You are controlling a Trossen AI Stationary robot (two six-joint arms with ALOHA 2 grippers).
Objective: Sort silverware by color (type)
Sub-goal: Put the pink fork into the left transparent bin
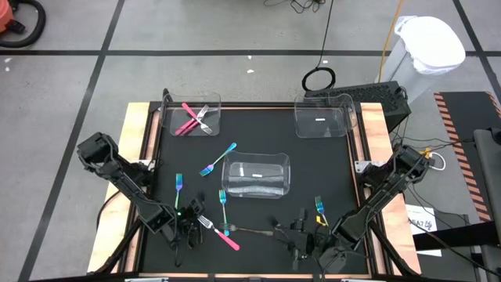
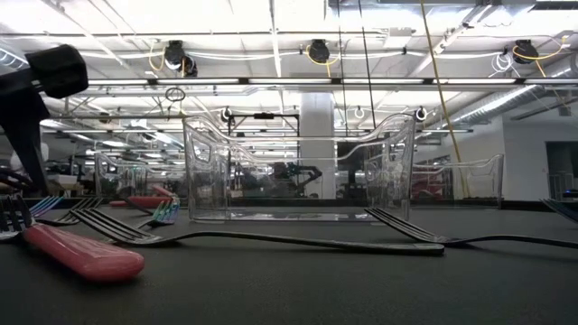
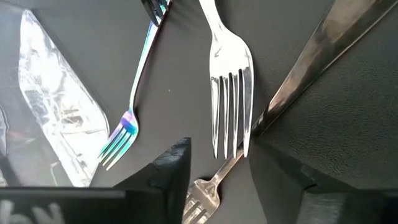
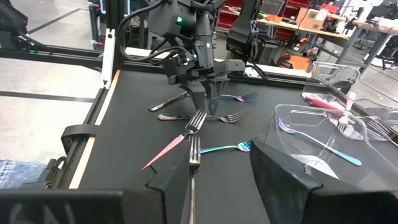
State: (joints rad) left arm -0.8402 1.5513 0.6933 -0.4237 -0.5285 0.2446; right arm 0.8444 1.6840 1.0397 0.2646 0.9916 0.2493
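Several forks lie flat on the black mat near the front edge. A pink-handled fork (image 1: 221,234) has its silver tines (image 3: 230,93) pointing at my left gripper (image 1: 192,225), which is open with its fingers on either side of the tine ends. A grey fork (image 1: 252,229) lies to the right of the pink one, and another grey fork's tines (image 3: 200,202) lie under the gripper. Iridescent forks (image 1: 178,188) (image 1: 223,205) lie farther back. My right gripper (image 4: 221,155) is open, raised at the front right, with the grey fork's handle (image 4: 193,180) below it.
A clear bin (image 1: 192,117) at the far left holds pink-handled silverware. There is another clear bin (image 1: 321,119) at the far right and a third (image 1: 257,176) at mid-table. A blue fork (image 1: 218,160) lies left of the middle bin. An iridescent fork (image 1: 318,206) lies by my right arm.
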